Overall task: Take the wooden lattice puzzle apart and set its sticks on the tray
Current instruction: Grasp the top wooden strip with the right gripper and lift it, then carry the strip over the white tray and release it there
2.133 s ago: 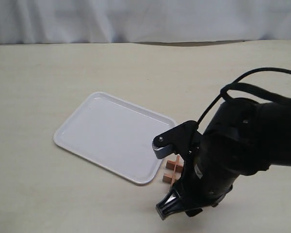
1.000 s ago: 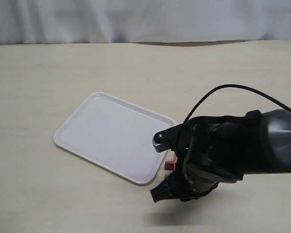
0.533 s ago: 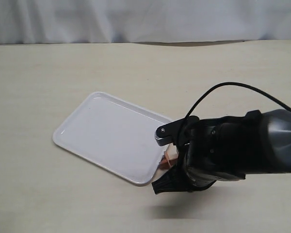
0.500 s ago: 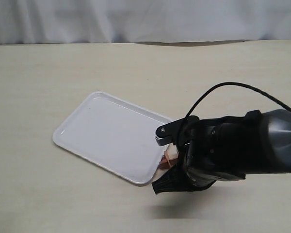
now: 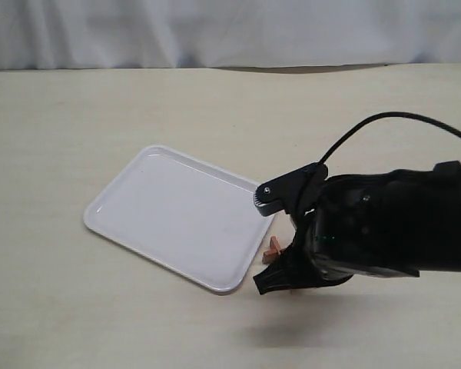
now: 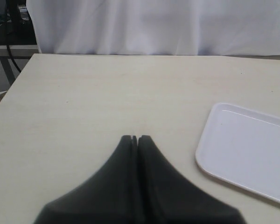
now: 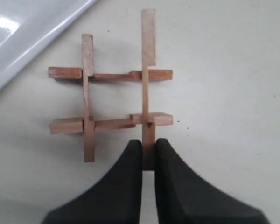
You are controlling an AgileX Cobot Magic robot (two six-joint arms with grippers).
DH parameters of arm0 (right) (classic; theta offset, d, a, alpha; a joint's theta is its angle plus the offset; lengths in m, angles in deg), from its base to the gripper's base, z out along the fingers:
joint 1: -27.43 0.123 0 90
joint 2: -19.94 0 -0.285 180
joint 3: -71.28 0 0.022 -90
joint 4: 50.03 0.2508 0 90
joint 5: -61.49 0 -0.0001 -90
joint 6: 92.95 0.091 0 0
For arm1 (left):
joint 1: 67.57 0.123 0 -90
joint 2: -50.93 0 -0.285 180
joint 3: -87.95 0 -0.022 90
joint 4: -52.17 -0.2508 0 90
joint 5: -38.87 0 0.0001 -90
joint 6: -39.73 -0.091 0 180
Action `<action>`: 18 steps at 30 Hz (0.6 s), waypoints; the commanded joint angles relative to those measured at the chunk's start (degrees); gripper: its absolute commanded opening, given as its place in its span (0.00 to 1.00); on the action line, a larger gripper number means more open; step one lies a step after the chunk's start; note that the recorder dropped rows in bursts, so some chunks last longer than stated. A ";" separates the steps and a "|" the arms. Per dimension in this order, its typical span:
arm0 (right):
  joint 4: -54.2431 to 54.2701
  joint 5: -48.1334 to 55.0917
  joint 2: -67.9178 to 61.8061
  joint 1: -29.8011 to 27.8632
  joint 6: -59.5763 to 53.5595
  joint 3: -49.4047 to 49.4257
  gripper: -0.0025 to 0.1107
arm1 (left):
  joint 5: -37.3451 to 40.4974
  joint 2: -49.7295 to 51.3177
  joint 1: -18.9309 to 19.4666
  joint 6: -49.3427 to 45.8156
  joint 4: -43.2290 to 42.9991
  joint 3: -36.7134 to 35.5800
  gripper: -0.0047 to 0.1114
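Observation:
The wooden lattice puzzle (image 7: 113,99) is a reddish-brown hash-shaped grid, its four sticks interlocked. My right gripper (image 7: 148,143) is shut on the near end of one stick (image 7: 148,56). In the exterior view only a small piece of the puzzle (image 5: 273,250) shows, between the bulky black right arm (image 5: 369,231) and the tray. The glossy white tray (image 5: 177,215) lies just left of it, and its rim (image 7: 42,42) runs close beside the puzzle. My left gripper (image 6: 137,138) is shut and holds nothing. It hovers over bare table with the tray's corner (image 6: 214,140) off to one side.
The pale wooden table (image 5: 100,115) stretches around the tray. A white curtain (image 5: 230,31) hangs behind the far edge. The right arm's black cable (image 5: 384,123) arcs above the arm. A table edge and a dark frame (image 6: 9,28) show in the left wrist view.
The right arm shifted farther up the exterior view. The visible piece of puzzle now sits higher in the view, nearer the tray's rim. The tray nudged slightly.

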 commanded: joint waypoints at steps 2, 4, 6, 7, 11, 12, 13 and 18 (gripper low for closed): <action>-0.85 0.22 4.88 0.30 -4.80 -0.39 0.06 | -0.37 -0.08 -0.47 0.15 0.09 -0.14 0.04; -2.26 -1.71 5.77 1.33 -5.05 -0.66 0.06 | -0.37 -0.08 -0.47 0.15 0.09 -0.14 0.04; -3.07 -5.39 5.86 2.01 -4.82 -1.39 0.06 | -0.37 -0.08 -0.47 0.15 0.09 -0.14 0.04; -2.68 -7.65 5.61 2.01 -4.82 -1.99 0.06 | -0.37 -0.08 -0.47 0.15 0.09 -0.14 0.04; 7.40 -19.91 0.37 2.01 -16.27 -6.81 0.06 | -0.37 -0.08 -0.47 0.15 0.09 -0.14 0.04; 10.29 -19.91 -1.30 2.01 -19.92 -8.47 0.06 | -0.37 -0.08 -0.47 0.15 0.09 -0.14 0.04; 15.36 -19.66 -4.95 2.01 -27.25 -11.78 0.06 | -0.37 -0.08 -0.47 0.15 0.09 -0.14 0.04; 34.26 -11.67 -16.24 1.26 -50.56 -26.85 0.06 | -0.37 -0.08 -0.47 0.15 0.09 -0.14 0.04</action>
